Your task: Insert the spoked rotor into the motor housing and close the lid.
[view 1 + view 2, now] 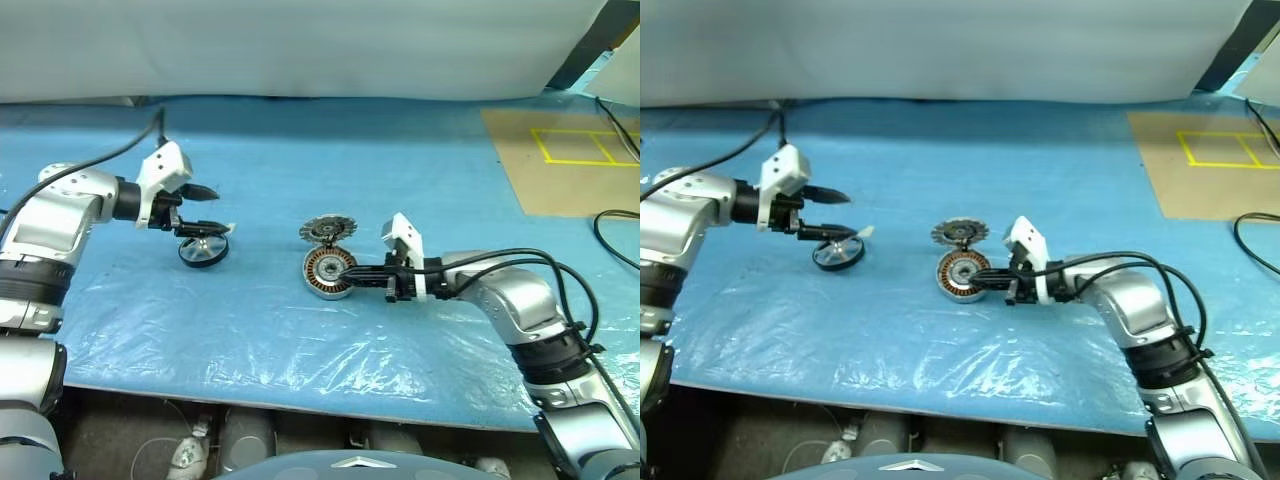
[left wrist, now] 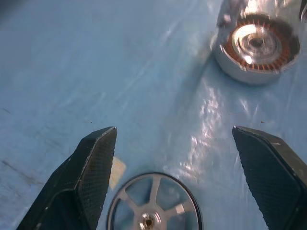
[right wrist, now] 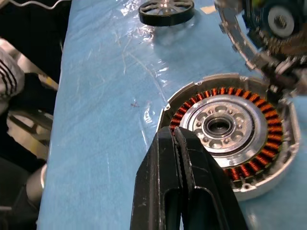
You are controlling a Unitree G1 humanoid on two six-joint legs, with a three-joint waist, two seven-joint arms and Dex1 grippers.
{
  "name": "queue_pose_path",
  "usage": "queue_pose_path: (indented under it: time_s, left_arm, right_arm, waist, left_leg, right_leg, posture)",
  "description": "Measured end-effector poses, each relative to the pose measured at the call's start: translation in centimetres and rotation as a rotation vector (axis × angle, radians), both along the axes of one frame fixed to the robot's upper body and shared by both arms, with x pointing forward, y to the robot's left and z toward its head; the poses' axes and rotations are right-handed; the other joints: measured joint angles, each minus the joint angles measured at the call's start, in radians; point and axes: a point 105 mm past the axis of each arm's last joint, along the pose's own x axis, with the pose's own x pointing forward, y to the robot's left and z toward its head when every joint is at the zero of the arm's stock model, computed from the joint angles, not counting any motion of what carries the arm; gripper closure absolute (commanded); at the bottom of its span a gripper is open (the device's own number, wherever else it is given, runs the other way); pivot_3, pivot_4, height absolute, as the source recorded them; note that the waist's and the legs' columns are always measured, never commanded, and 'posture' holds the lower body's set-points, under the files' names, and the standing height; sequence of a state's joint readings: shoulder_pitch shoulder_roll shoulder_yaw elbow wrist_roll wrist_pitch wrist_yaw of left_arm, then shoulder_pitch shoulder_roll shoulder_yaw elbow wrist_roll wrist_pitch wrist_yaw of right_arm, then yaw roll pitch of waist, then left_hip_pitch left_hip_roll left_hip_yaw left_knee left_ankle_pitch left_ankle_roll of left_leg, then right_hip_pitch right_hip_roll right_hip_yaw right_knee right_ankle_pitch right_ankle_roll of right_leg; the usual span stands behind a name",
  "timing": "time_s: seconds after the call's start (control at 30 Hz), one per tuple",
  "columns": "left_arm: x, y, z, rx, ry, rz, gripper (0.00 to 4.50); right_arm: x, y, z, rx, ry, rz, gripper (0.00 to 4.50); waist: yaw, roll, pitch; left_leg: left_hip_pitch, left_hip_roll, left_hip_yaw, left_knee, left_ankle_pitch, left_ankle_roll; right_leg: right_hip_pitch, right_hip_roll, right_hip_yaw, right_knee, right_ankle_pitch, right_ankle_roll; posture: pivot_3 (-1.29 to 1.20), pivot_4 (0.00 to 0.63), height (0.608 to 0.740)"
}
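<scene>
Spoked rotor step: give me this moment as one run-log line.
spoked rotor: on table, uninserted | left gripper: open above it | right gripper: shut at motor housing rim | lid: open

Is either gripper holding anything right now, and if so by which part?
Nothing is held. The left gripper stands open above the spoked rotor; the right gripper is shut, empty, at the motor housing rim.

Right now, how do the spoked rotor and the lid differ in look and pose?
The spoked rotor is a black ring with pale spokes; the lid is silver with radial fins around a dark centre. The spoked rotor lies flat on the blue sheet, apart from the motor housing; the lid stands tilted up against that housing's far rim. Both are round and about housing-wide.
</scene>
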State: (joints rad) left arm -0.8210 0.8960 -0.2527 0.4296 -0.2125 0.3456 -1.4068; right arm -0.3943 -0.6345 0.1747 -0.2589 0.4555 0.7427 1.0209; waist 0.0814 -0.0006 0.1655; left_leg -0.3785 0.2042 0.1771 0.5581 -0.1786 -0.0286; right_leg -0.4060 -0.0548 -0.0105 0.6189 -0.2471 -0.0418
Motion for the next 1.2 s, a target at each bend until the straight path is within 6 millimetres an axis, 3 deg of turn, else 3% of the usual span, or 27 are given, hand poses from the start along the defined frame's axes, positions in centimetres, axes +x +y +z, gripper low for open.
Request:
queue_pose_path:
  time_s: [0.2, 0.43, 0.63, 1.03, 1.13, 1.2]
  left_arm:
    - [0.8, 0.9, -2.7, 0.183, 0.054, -0.057, 0.46]
    - [2.0, 2.1, -2.7, 0.289, 0.029, -0.030, 0.46]
    - [2.1, 3.0, -4.1, 0.326, 0.074, 0.000, 0.46]
    - [2.3, 2.6, -5.5, 0.321, 0.067, -0.002, 0.46]
    - [2.2, 2.7, -5.8, 0.326, 0.069, -0.008, 1.07]
    - [1.9, 2.7, -6.4, 0.324, 0.084, -0.017, 1.73]
  right_arm:
    - [-0.3, -0.3, 2.2, 0.011, -0.122, 0.000, 4.47]
    - [-0.1, -0.7, 1.2, -0.001, -0.093, -0.078, 4.47]
    - [0.1, -1.0, 0.9, -0.011, -0.080, -0.107, 4.47]
    - [0.3, -1.3, 0.7, -0.030, -0.084, -0.133, 4.47]
    - [0.4, -1.3, 0.7, -0.034, -0.084, -0.135, 4.50]
    - [0.5, -1.3, 0.6, -0.038, -0.084, -0.138, 4.50]
  waist:
    - [0.000, 0.000, 0.000]
    - [0.013, -0.001, 0.000]
    - [0.015, -0.001, 0.001]
    - [0.018, -0.001, 0.001]
    - [0.018, -0.001, 0.001]
    - [0.018, -0.001, 0.001]
  left_leg:
    - [-0.002, 0.000, -0.002, 0.002, 0.000, -0.001]
    - [-0.003, 0.000, -0.002, 0.003, 0.000, -0.001]
    - [-0.004, 0.000, -0.003, 0.004, 0.000, -0.001]
    - [-0.003, 0.000, -0.003, 0.006, 0.000, 0.000]
    - [-0.003, 0.000, -0.003, 0.006, 0.000, 0.000]
    - [-0.003, 0.000, -0.003, 0.006, 0.000, 0.000]
  right_leg:
    - [0.000, 0.000, -0.002, 0.001, 0.000, 0.000]
    - [0.000, -0.001, -0.004, 0.002, 0.000, 0.000]
    - [0.000, -0.001, -0.005, 0.003, 0.000, 0.000]
    - [0.002, -0.003, -0.006, 0.004, 0.000, 0.000]
    - [0.003, -0.003, -0.006, 0.004, 0.000, -0.001]
    - [0.003, -0.003, -0.007, 0.004, 0.000, 0.000]
  posture:
    - [0.00, 0.150, 0.740]
    - [0.00, 0.150, 0.740]
    - [0.00, 0.150, 0.740]
    - [0.00, 0.150, 0.740]
    - [0.00, 0.150, 0.740]
    - [0.00, 0.150, 0.740]
